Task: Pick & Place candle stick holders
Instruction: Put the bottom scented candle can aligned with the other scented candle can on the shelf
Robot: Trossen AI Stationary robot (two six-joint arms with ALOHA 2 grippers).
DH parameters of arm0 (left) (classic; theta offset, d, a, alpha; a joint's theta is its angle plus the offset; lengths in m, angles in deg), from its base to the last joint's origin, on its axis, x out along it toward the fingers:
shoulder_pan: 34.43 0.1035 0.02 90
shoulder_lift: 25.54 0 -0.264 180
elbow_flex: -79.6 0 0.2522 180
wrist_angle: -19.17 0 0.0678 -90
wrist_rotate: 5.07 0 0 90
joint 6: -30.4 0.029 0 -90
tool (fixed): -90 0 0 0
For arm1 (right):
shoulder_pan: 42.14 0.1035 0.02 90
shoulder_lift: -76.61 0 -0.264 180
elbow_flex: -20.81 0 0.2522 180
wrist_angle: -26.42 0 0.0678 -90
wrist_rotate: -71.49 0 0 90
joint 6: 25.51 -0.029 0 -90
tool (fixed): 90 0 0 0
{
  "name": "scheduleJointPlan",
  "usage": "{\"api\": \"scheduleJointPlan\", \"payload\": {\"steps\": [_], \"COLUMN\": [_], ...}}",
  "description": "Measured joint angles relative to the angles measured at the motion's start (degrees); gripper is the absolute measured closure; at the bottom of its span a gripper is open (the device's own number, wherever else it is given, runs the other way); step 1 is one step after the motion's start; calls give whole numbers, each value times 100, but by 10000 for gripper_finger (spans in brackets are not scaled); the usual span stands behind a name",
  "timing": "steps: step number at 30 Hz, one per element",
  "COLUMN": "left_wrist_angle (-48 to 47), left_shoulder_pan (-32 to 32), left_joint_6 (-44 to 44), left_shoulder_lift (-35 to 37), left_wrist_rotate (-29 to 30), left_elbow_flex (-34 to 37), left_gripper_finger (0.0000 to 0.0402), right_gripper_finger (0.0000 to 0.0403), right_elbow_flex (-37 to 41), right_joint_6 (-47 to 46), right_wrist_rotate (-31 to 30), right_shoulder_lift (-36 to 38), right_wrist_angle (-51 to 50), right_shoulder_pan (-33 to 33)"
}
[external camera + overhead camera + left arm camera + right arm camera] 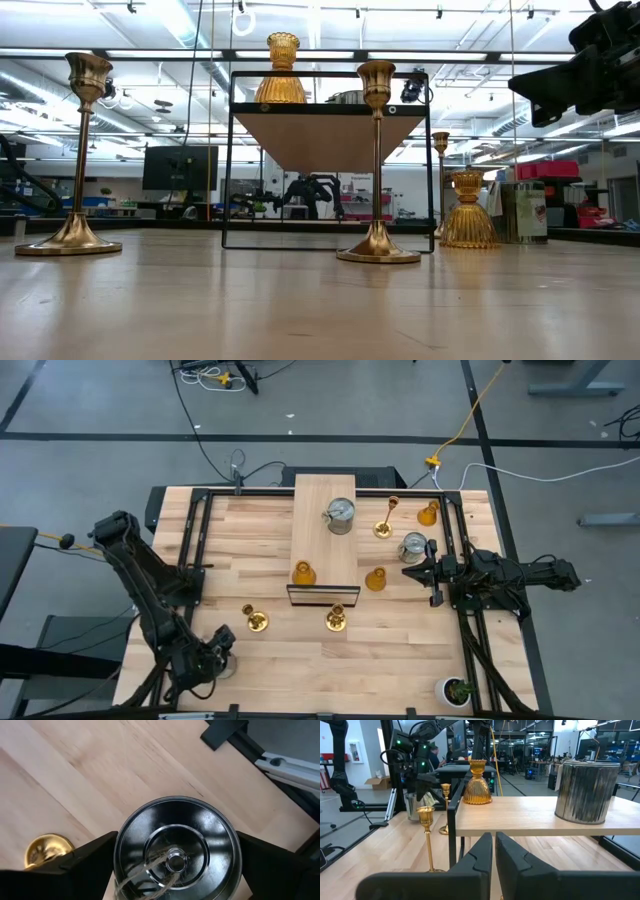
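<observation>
A raised wooden shelf (pixel 322 550) bears a silver can (pixel 340 515) and an amber holder (pixel 303 573). Gold candlesticks stand on their round bases on the table (pixel 255 620), (pixel 335 620), (pixel 385 525). Two amber holders (pixel 375 580), (pixel 428 513) and a second can (pixel 413 546) stand to the right of the shelf. My left gripper (pixel 218 658) is at the near left corner, over a third silver can (pixel 175 850). My right gripper (pixel 493 855) is shut and empty, level, beside the second can, pointing at the shelf. My left gripper comes from above, pointing down, with one finger (pixel 95 857) on each side of the can's round wall (pixel 122 845). The fingers meet the rim on opposite sides. The can is upright, its open top toward the camera. It stands on the table.
A small green potted plant (pixel 458 690) stands at the near right corner. Black frame rails (pixel 195 540) run along the table's left, right and far sides. Bare wood lies in the middle near the front edge (pixel 330 670).
</observation>
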Motion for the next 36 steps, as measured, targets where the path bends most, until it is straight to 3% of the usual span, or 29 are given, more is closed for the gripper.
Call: {"api": "scheduleJointPlan", "payload": {"steps": [19,36], "left_wrist_angle": [-1556,-2749], "left_shoulder_pan": [2,656], "left_joint_6": [-145,-148], "left_shoulder_lift": [2,4], "left_wrist_rotate": [32,227], "left_elbow_flex": [-1168,-2152], "left_gripper_finger": [21,21], "right_gripper_finger": [376,376], "right_elbow_flex": [0,1], "right_joint_6": [0,0], "right_wrist_rotate": [0,0], "right_shoulder_lift": [0,0], "right_wrist_angle": [0,0], "right_shoulder_pan": [0,1]}}
